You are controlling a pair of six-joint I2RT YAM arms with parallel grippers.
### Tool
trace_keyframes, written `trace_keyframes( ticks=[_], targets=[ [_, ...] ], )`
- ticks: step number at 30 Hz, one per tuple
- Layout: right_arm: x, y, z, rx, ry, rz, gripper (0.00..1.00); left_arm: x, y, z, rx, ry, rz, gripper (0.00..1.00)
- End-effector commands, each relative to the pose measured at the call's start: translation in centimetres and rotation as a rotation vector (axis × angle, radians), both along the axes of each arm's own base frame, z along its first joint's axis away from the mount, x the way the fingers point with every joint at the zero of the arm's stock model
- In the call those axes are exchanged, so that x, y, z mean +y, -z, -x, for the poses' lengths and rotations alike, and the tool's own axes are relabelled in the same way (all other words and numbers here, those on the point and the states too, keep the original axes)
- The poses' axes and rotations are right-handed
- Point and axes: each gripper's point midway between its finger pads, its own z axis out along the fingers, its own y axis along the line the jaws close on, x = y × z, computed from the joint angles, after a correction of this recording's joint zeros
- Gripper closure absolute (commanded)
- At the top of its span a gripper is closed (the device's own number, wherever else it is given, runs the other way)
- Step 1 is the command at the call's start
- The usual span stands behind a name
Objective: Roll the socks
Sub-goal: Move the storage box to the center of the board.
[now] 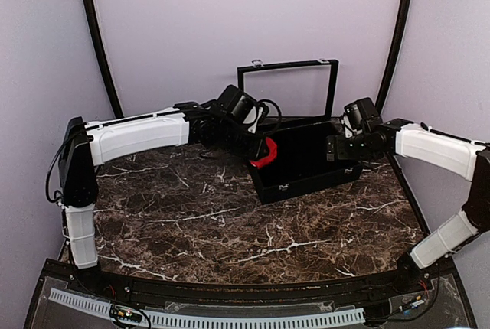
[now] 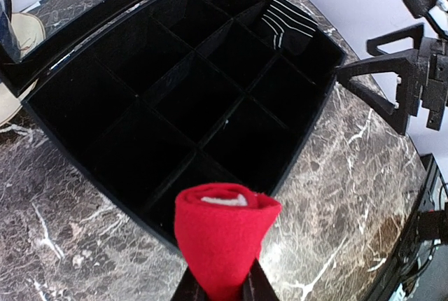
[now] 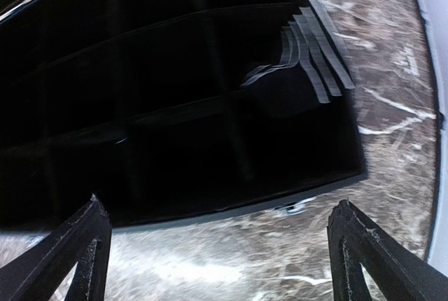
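Observation:
The socks (image 2: 224,234) are a bright red roll with white showing in the centre. My left gripper (image 2: 222,285) is shut on its lower end. In the top view the red socks (image 1: 266,154) hang at the left side of the black box (image 1: 306,184), with the left gripper (image 1: 256,150) just behind them. In the left wrist view they sit over the near corner compartment of the box (image 2: 316,108). My right gripper (image 3: 218,206) stands open and holds nothing, above the box's (image 3: 182,140) front edge, near its right end. It also shows in the top view as the right gripper (image 1: 334,148).
The box is split into several compartments, and its lid (image 1: 287,88) stands open at the back. A black sock with white stripes (image 2: 287,24) lies in the middle compartment along the box's right end, the same striped sock (image 3: 315,56) in the right wrist view.

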Motion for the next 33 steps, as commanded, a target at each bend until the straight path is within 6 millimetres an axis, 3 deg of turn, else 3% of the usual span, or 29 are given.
trace_keyframes(
  ticks=[1, 7, 14, 19, 22, 33],
  targets=[
    [-3.2, 0.2, -1.9, -0.049, 0.114, 0.086, 0.00, -0.1, -0.7, -1.5, 0.017, -0.080, -0.011, 1.00],
    [-5.7, 2.5, -2.7, -0.004, 0.166, 0.104, 0.00, -0.9, 0.3, -3.0, 0.031, -0.137, -0.021, 1.00],
    [-7.1, 4.2, -3.6, 0.034, 0.186, 0.081, 0.00, -1.5, 1.2, -4.3, 0.039, -0.172, -0.044, 1.00],
    [-7.2, 4.6, -4.1, 0.043, 0.183, 0.070, 0.00, -1.0, 2.5, -5.0, 0.071, -0.229, -0.068, 1.00],
    [-7.0, 5.8, -4.3, 0.081, 0.174, 0.064, 0.00, -0.5, 3.1, -5.0, 0.100, -0.268, -0.086, 1.00],
    [-5.3, 7.4, -3.9, 0.143, 0.121, -0.013, 0.00, 0.2, 5.2, -3.2, 0.229, -0.328, -0.109, 1.00]
  ],
)
